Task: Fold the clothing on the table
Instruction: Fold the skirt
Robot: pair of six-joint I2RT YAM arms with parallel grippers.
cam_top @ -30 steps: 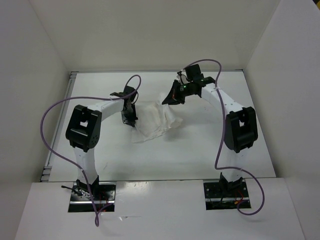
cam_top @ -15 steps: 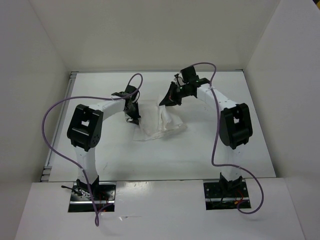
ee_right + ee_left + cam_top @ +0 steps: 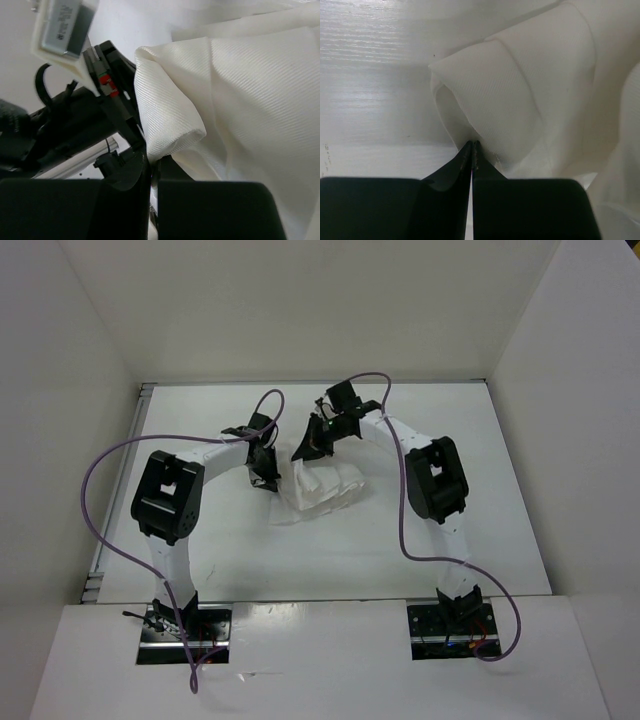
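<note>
On table (image 3: 460, 530), clothing (image 3: 325, 488) bunched between left tool (image 3: 268, 482) and right tool (image 3: 301, 452), both pinching it.

One white pleated garment (image 3: 322, 488) is lying on one table (image 3: 420, 550). Two arms are reaching over it, the left arm (image 3: 170, 500) and the right arm (image 3: 435, 480), each carrying one gripper: the left gripper (image 3: 265, 480) and the right gripper (image 3: 304, 448). Two purple cables are looping alongside: the left cable (image 3: 90, 490) and the right cable (image 3: 403, 530).
</note>
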